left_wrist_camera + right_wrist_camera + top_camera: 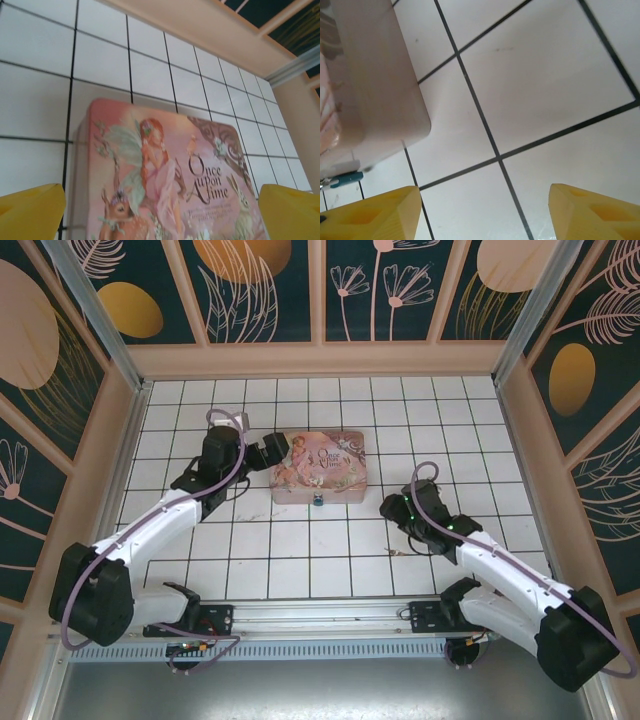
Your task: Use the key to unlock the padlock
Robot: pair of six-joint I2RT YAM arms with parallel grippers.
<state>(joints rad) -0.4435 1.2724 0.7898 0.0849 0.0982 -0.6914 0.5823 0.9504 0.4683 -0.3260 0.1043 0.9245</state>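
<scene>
Right tool wide over bare tiles by the tin; left tool wide at its edge.

I see the padlock, tiny and blue-bodied, sitting right against the middle of the near wall of the pink tin; its shackle is too small to make out

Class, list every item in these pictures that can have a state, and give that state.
Tin: lid closed, lying flat on the tiles.
Padlock: at the tin's near edge; locked or unlocked, too small to tell.
Left gripper: open, empty, close beside the tin.
Right gripper: open, empty, over bare tiles.
</scene>
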